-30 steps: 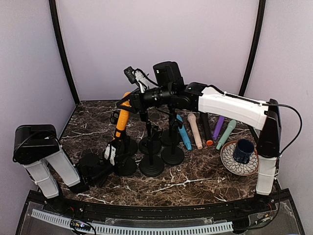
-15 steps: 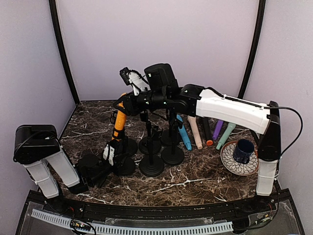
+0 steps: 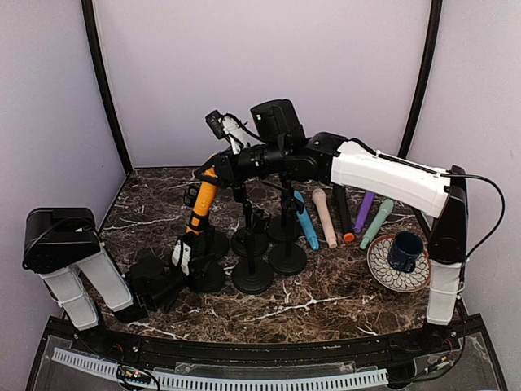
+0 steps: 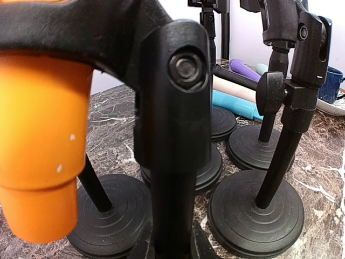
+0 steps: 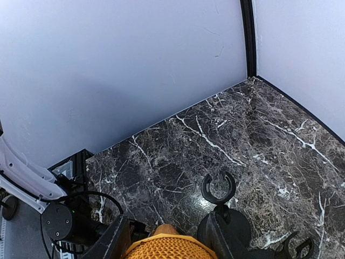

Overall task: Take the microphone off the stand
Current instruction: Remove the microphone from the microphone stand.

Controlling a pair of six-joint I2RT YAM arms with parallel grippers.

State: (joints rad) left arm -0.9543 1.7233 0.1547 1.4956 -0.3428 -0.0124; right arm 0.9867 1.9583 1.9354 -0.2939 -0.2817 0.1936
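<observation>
**Fig.** Orange mic (image 3: 202, 204) sits tilted in the black clip (image 4: 81, 27) of its stand (image 4: 172, 178), at the front-left of a cluster of stands. Its head is up, at the top of the stand, and its tail end hangs down beside the pole. R pincer (image 3: 218, 167), reaching in from the right, grips the mic's mesh head, which shows at the bottom edge of the R wrist view. L pincer (image 3: 189, 259) sits low near the surface (image 3: 326, 305), closed tight, apparently on the stand's pole just above the round base; its fingers are not clearly seen. Other stands (image 3: 252, 277) are just beside & behind. Further right, five mics lie side by side: blue (image 3: 307, 226), beige (image 3: 324, 218), black (image 3: 343, 213), purple (image 3: 363, 212), green (image 3: 376, 224). A dark mug (image 3: 404, 251) stands on a patterned plate (image 3: 383, 273) near the R arm's base.
</observation>
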